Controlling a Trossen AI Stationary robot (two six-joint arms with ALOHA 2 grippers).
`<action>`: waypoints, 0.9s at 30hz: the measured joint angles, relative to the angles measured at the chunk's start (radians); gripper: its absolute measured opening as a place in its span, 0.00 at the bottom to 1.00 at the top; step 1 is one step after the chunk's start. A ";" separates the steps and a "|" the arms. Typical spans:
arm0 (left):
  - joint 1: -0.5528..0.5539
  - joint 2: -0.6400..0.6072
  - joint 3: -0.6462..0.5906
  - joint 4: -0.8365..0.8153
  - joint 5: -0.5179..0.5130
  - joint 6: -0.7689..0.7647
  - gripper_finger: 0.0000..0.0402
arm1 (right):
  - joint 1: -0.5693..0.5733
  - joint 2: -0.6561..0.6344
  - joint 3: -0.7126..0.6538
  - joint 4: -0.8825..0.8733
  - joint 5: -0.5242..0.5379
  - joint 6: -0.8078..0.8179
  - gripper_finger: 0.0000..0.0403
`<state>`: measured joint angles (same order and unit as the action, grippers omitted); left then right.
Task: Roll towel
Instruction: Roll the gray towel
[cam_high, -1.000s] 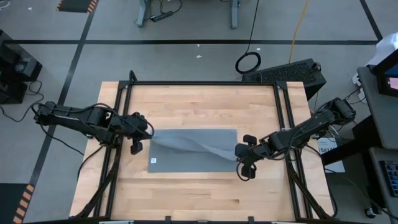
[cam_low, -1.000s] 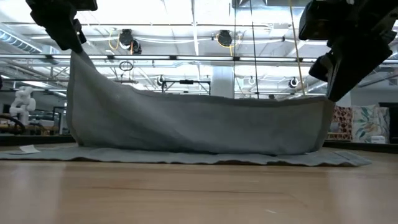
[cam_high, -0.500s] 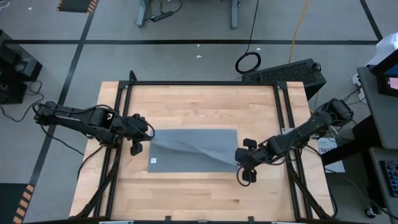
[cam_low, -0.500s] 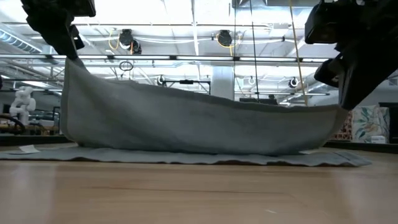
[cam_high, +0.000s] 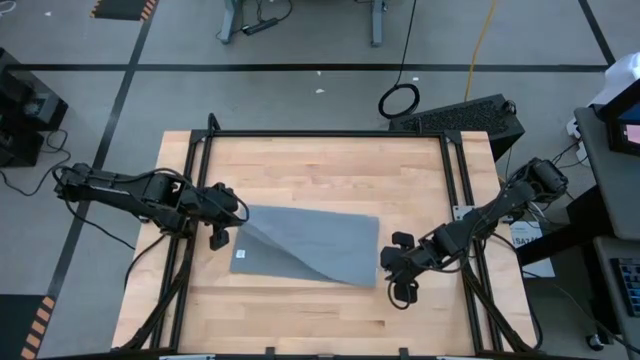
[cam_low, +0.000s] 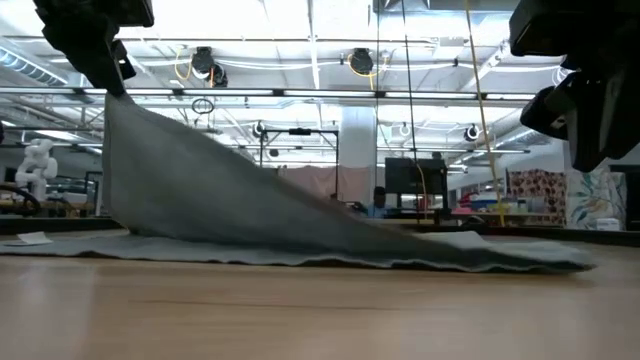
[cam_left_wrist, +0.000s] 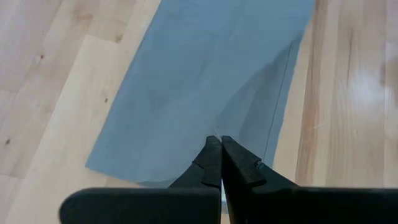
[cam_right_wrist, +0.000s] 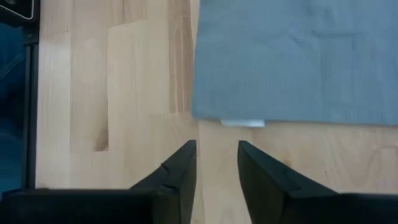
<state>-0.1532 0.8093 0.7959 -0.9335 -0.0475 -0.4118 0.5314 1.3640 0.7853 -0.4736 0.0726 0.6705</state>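
Observation:
The grey towel (cam_high: 310, 245) lies across the middle of the wooden table, its right part flat and partly folded over itself. Its left far corner is raised. In the low view the towel (cam_low: 250, 210) slopes from that corner down to the tabletop on the right. My left gripper (cam_high: 238, 214) is shut on the raised corner. My right gripper (cam_high: 390, 266) is open and empty, just off the towel's right end and above the table. Its wrist view shows the towel's edge (cam_right_wrist: 292, 56) with a small white tag (cam_right_wrist: 242, 122) ahead of the fingers. My left gripper pinches the towel's left far corner (cam_left_wrist: 214, 134) between its two shut fingers, which come from above and point down (cam_low: 112, 80). The corner is lifted clear. The cloth hangs below the fingers and runs down in a slope to the part that lies on the table.
Black frame rails (cam_high: 320, 133) run along the table's far edge and down both sides. Bare wood (cam_high: 320, 320) shows between the towel and the near edge, and more beyond it toward the far edge.
My right gripper has let go of the towel's right corner and drawn back toward the table's near right. The towel's right end has fallen onto the table, folded over the layer below. My left gripper has kept its corner raised.

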 joint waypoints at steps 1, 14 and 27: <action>0.000 0.000 0.000 0.000 0.000 0.000 0.00 | 0.001 0.000 0.000 0.000 0.001 0.000 0.29; 0.000 0.000 0.000 -0.001 0.013 0.019 0.00 | 0.000 0.030 0.000 0.298 0.225 -0.276 0.27; 0.000 0.000 0.000 -0.003 0.103 0.027 0.23 | -0.009 0.239 0.001 0.561 0.183 -0.428 0.18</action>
<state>-0.1528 0.8091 0.7959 -0.9369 0.0551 -0.3849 0.5228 1.6034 0.7860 0.0873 0.2561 0.2421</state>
